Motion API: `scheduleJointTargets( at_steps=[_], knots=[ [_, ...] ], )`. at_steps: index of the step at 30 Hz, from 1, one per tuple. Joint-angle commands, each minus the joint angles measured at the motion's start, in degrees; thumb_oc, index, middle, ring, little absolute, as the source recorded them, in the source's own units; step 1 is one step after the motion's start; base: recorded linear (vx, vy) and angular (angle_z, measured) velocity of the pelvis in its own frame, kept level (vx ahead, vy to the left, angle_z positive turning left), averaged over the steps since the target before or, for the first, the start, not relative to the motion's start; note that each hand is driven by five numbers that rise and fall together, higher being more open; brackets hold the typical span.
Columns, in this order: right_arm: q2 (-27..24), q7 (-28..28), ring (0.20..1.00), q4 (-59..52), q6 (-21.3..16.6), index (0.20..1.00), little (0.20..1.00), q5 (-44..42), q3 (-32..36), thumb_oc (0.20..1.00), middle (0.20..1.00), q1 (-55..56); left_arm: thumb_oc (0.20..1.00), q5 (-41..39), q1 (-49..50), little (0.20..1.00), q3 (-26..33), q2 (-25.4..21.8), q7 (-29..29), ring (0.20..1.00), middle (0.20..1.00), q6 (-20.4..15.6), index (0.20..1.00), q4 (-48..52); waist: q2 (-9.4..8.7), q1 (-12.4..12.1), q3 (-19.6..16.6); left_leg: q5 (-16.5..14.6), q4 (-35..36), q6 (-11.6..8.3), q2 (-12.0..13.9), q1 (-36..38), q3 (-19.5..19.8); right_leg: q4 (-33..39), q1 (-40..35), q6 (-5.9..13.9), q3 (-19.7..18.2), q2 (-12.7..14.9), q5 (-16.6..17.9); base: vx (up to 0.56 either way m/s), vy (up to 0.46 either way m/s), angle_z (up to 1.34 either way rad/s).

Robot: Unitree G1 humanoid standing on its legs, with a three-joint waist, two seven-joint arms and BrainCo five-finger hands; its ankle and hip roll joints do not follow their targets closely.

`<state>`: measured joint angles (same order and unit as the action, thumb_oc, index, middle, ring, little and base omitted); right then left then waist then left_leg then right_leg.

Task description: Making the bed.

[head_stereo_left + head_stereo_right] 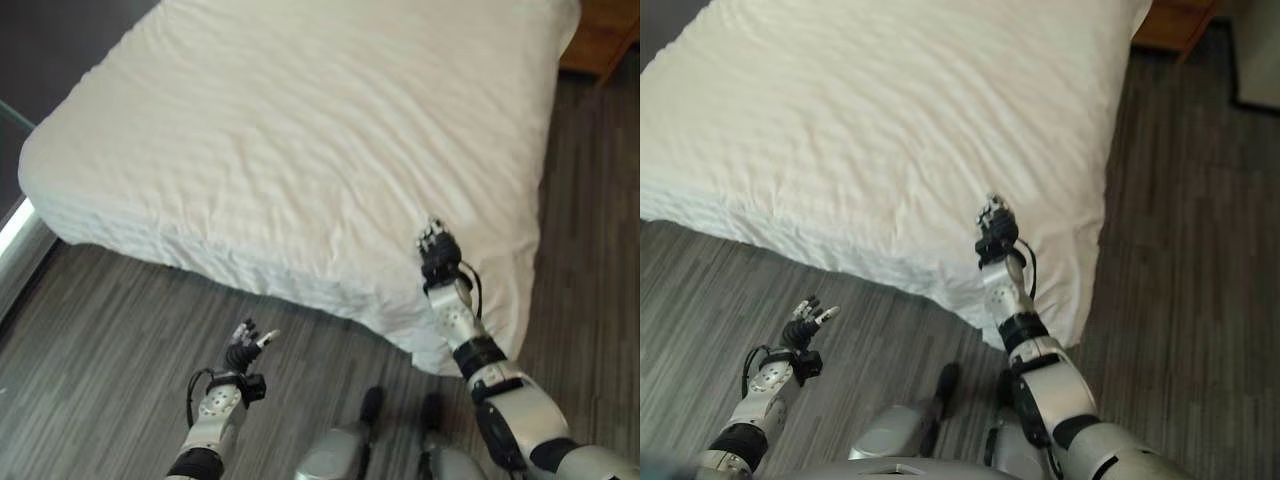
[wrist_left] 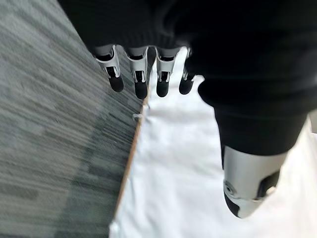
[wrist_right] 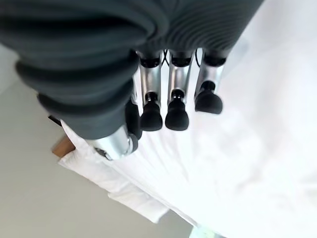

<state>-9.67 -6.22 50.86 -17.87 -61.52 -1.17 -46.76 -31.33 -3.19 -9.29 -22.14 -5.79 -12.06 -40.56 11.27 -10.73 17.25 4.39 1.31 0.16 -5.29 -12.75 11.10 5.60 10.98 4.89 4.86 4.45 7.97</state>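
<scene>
White bed (image 1: 300, 130), far end cut off; right hand (image 1: 438, 250) and left hand (image 1: 243, 350) with fingers released.

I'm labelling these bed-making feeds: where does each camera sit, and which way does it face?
Left eye view: on the head, looking down at the bed, both arms entering below.
Right eye view: same scene, slightly offset; right hand over the bed's corner.
Left wrist view: along the left hand, floor and white cover beyond.
Right wrist view: along the right hand's fingers, over the bed.
All share the bed.
</scene>
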Motion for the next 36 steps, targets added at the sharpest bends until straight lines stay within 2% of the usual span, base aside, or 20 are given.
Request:
scheduleJointTargets(
  at_steps=[1,2,3,4,6,8,9,10,12,15,16,18,21,22,25,29,31,32,35,36],
  knots=[
    [-3.57,-2.63,0.200,2.39,-2.98,0.200,0.200,-2.37,3.90,0.200,0.200,1.83,1.000,-2.43,2.52,1.000,-1.38,-3.12,1.83,1.000,1.000,-3.60,1.000,1.90,1.58,-0.20,0.11,2.60,3.64,-5.27,2.77,-4.42,-0.95,-9.86,2.49,0.87,-2.42,2.50,-13.37,-0.09,0.058,0.00],
    [-5.22,-3.11,0.200,3.78,-2.66,0.200,0.200,-2.40,5.42,0.200,0.200,2.40,1.000,-2.62,3.35,1.000,-1.21,-3.01,2.41,1.000,1.000,-3.45,1.000,2.54,2.50,-0.15,0.75,2.69,3.66,-5.29,2.62,-5.03,-0.98,-10.21,3.39,1.01,-2.52,2.66,-13.46,-0.09,0.058,-0.05],
    [-5.50,-2.89,0.200,4.06,-2.58,0.200,0.200,-2.52,5.49,0.200,0.200,2.29,1.000,-2.64,3.36,1.000,-1.33,-2.94,2.42,1.000,1.000,-3.39,1.000,2.66,2.60,-0.35,0.53,2.72,3.65,-5.29,2.64,-5.27,-1.00,-10.50,3.77,1.02,-2.57,2.64,-13.55,-0.07,0.055,-0.08],
    [-7.86,-3.87,0.200,5.08,-2.51,0.200,0.200,-2.87,7.51,0.200,0.200,2.73,1.000,-2.37,3.94,1.000,-1.32,-2.62,2.89,1.000,1.000,-3.17,1.000,2.91,3.74,0.26,1.63,2.57,3.67,-5.23,2.66,-5.91,-1.05,-10.82,5.13,1.28,-3.15,2.87,-13.62,-0.07,0.047,-0.11],
    [-9.14,-4.18,0.200,4.60,-2.76,0.200,0.200,-2.98,8.52,0.200,0.200,3.20,1.000,-2.02,3.72,1.000,-1.82,-2.17,3.03,1.000,1.000,-3.00,1.000,3.00,4.25,0.37,2.13,2.56,3.64,-5.21,2.70,-6.65,-1.40,-11.19,6.44,1.45,-3.52,2.88,-13.63,-0.06,0.028,-0.09],
    [-14.45,-5.53,0.200,3.21,-4.80,0.200,0.200,-5.02,14.28,0.200,0.200,5.20,1.000,-1.80,3.23,1.000,-2.33,-1.24,3.52,1.000,1.000,-2.57,1.000,3.09,4.86,2.13,3.95,2.05,3.57,-5.25,2.64,-7.57,-2.47,-11.45,8.31,1.82,-4.42,3.19,-13.96,-0.04,-0.007,-0.07],
    [-14.67,-5.42,0.200,3.29,-4.77,0.200,0.200,-5.11,14.35,0.200,0.200,5.13,1.000,-1.82,3.05,1.000,-2.45,-1.16,3.53,1.000,1.000,-2.57,1.000,3.07,5.06,1.87,3.92,2.49,3.62,-5.27,2.78,-7.89,-2.54,-11.40,8.69,1.84,-4.53,3.04,-13.42,-0.01,-0.017,-0.10],
    [-18.12,-6.64,0.200,2.87,-6.12,0.200,0.200,-6.56,17.44,0.200,0.200,5.98,1.000,-1.91,2.85,1.000,-2.49,-0.94,3.84,1.000,1.000,-2.22,1.000,3.22,5.23,3.20,4.56,1.82,3.67,-5.37,2.66,-8.15,-3.28,-10.98,8.94,2.09,-4.82,3.43,-13.76,-0.03,-0.006,-0.12],
    [-21.32,-7.15,0.200,2.54,-6.70,0.200,0.200,-7.79,19.78,0.200,0.200,6.81,1.000,-1.96,2.59,1.000,-2.85,-0.08,4.11,1.000,1.000,-1.76,1.000,3.34,5.83,4.56,5.10,2.04,3.69,-5.44,2.76,-8.83,-4.05,-10.01,9.74,2.31,-5.74,3.23,-12.81,-0.04,-0.003,-0.03],
    [-25.35,-6.92,0.200,3.60,-6.34,0.200,0.200,-9.17,21.61,0.200,0.200,7.45,1.000,-1.51,2.19,1.000,-3.56,1.25,4.49,1.000,1.000,-1.01,1.000,2.42,6.40,6.50,5.37,1.58,3.69,-5.42,3.09,-8.88,-5.53,-8.46,10.34,2.54,-7.07,3.34,-12.04,-0.01,0.000,-0.26],
    [-25.64,-6.72,0.200,3.83,-6.26,0.200,0.200,-9.36,21.55,0.200,0.200,7.38,1.000,-1.48,2.10,1.000,-3.63,1.41,4.51,1.000,1.000,-1.02,1.000,2.34,6.49,6.35,5.38,1.56,3.69,-5.40,3.09,-8.85,-5.69,-8.34,10.32,2.57,-7.23,3.35,-11.95,0.01,0.004,-0.46],
    [-27.81,-5.88,0.200,4.68,-5.67,0.200,0.200,-10.44,22.17,0.200,0.200,7.36,1.000,-1.40,1.56,1.000,-4.23,2.19,4.90,1.000,1.000,-0.71,1.000,1.52,7.39,8.09,5.55,1.14,3.69,-5.22,3.24,-8.80,-7.01,-7.03,10.72,2.71,-8.74,3.55,-11.31,0.02,0.026,-0.43],
    [-29.97,-5.09,0.200,5.91,-5.02,0.200,0.200,-11.00,21.85,0.200,0.200,6.37,1.000,-2.00,1.49,1.000,-4.21,2.83,5.33,1.000,1.000,-0.75,1.000,1.16,8.27,8.84,5.71,0.82,3.69,-5.03,3.31,-8.77,-8.18,-6.41,11.24,2.76,-10.23,3.55,-10.89,0.02,0.013,-0.57],
    [-30.50,-4.66,0.200,7.13,-4.28,0.200,0.200,-10.94,21.28,0.200,0.200,5.96,1.000,-2.32,1.69,1.000,-4.09,3.10,5.66,1.000,1.000,-0.81,1.000,1.08,9.05,9.32,5.58,0.80,3.69,-4.85,3.41,-8.84,-8.80,-5.79,11.39,2.79,-11.04,3.54,-10.65,0.03,0.026,-0.89],
    [-30.60,-4.41,0.200,9.03,-2.87,0.200,0.200,-9.64,20.46,0.200,0.200,6.13,1.000,-2.72,1.88,1.000,-3.55,3.58,6.08,1.000,1.000,-0.63,1.000,0.72,10.17,9.92,4.94,0.65,3.69,-4.67,3.71,-8.56,-9.67,-5.15,11.14,2.83,-12.15,3.39,-10.58,0.03,0.017,-0.50],
    [-29.85,-3.36,0.200,5.89,-2.64,0.200,0.200,-8.25,19.05,0.200,0.200,6.89,1.000,-3.39,1.60,1.000,-2.28,3.24,6.47,1.000,1.000,-0.30,1.000,0.78,10.24,10.38,3.73,0.34,3.69,-4.55,4.12,-7.23,-10.12,-4.96,9.89,2.56,-12.37,3.15,-10.77,0.06,-0.004,-0.40],
    [-26.96,0.00,0.200,-6.77,-4.75,0.200,0.200,-8.33,14.75,0.200,0.200,6.76,1.000,-4.30,0.67,1.000,-1.76,3.21,6.74,1.000,1.000,-0.40,1.000,1.69,9.48,10.94,2.90,-0.17,3.69,-4.51,4.28,-5.42,-10.11,-4.77,7.94,2.26,-11.97,2.85,-11.16,0.05,-0.044,0.06],
    [-24.07,3.58,0.200,-17.74,-6.00,0.200,0.200,-8.66,8.30,0.200,0.200,5.06,1.000,-4.23,0.05,1.000,-2.13,3.25,6.67,1.000,1.000,-0.60,1.000,2.10,8.27,11.07,2.54,-0.09,3.69,-4.66,4.55,-4.62,-10.15,-4.30,6.83,1.93,-11.72,2.27,-10.87,-0.01,-0.062,0.12],
    [-20.56,4.72,0.200,-25.72,-6.62,0.200,0.200,-7.68,4.31,0.200,0.200,4.95,1.000,-3.50,-0.40,1.000,-2.43,3.54,6.31,1.000,1.000,-0.90,1.000,1.86,7.57,11.14,2.42,0.34,3.69,-4.87,4.90,-4.63,-10.25,-3.89,6.70,1.63,-11.62,1.76,-10.20,-0.03,-0.039,0.10],
    [-16.82,5.99,0.200,-30.15,-7.12,0.200,0.200,-8.10,2.28,0.200,0.200,4.73,1.000,-3.03,-0.88,1.000,-2.82,3.83,5.77,1.000,1.000,-1.07,1.000,1.57,7.12,11.07,2.49,0.13,3.69,-4.88,4.84,-4.36,-10.19,-3.80,6.35,1.49,-11.42,1.65,-10.35,-0.02,-0.016,0.12]
  ],
)
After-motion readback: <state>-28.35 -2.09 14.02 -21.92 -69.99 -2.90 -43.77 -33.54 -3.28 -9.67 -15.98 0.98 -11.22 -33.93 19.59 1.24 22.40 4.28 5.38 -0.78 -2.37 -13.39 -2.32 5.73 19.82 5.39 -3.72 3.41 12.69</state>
